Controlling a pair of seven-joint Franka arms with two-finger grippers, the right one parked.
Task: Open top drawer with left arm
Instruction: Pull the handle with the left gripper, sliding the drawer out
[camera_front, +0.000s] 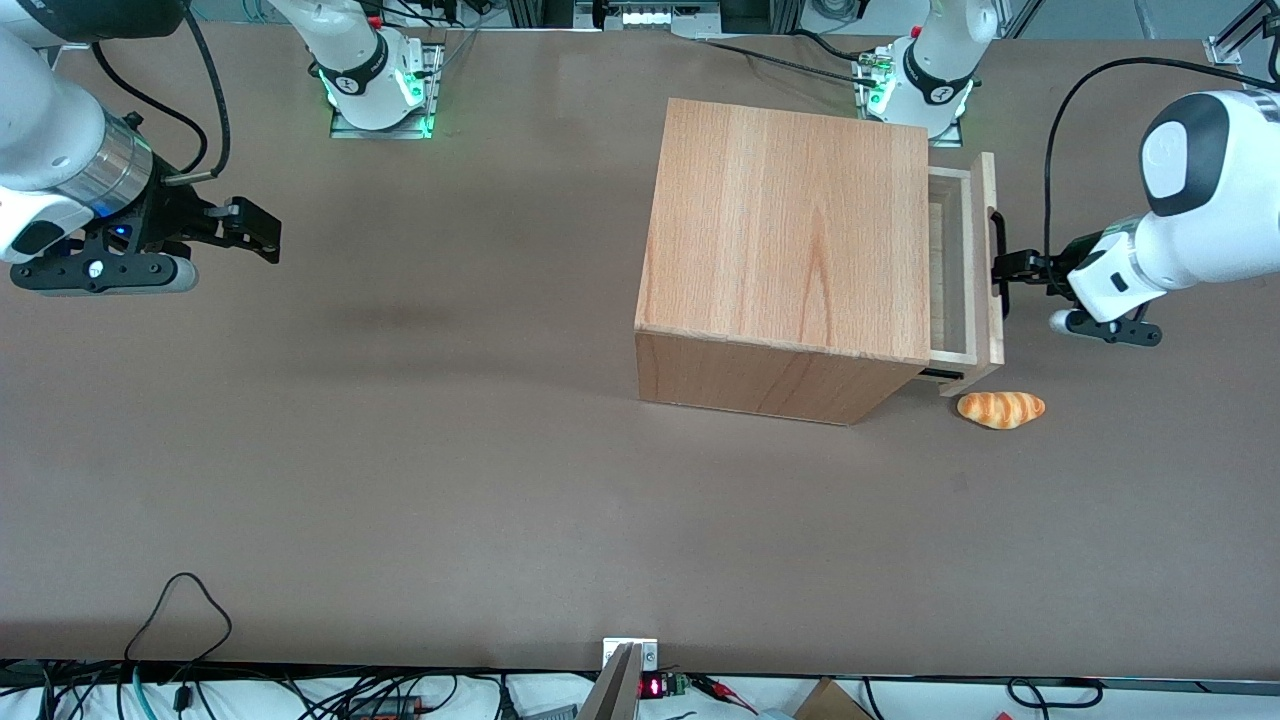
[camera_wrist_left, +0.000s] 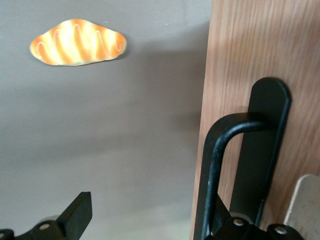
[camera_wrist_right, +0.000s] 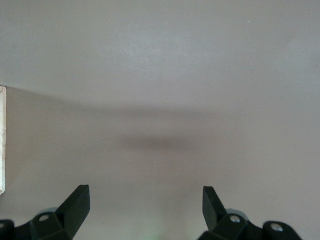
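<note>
**At the cabinet front: drawer partly out, tool at the handle**

On the brown surface (camera_front: 400, 480) the wooden cabinet (camera_front: 790, 230) is standing toward the working arm's end, grain running along its lid. The top drawer (camera_front: 958, 260) is sitting partly pulled out of the cabinet, its paler inside showing as a narrow strip between the cabinet edge and the flat front panel (camera_wrist_left: 255, 45). The slim black handle (camera_front: 997, 262) is running along that panel.

The tool (camera_front: 1010, 268) is sitting right at the handle, at drawer height, with the left arm (camera_front: 1190, 210) reaching in from the working arm's end, black oval patch facing up. In the wrist view the fingers are standing wide apart: one black fingertip (camera_wrist_left: 80, 212) is hanging over bare surface, clear of the panel, while the other side is lying at the base of the handle bar (camera_wrist_left: 215, 170), hooked by it rather than pinched on it. Nothing is being squeezed between them.

A striped bread roll (camera_front: 1001, 409) is lying on the surface just beside the drawer's front corner, nearer the front camera than the tool, touching neither.
</note>
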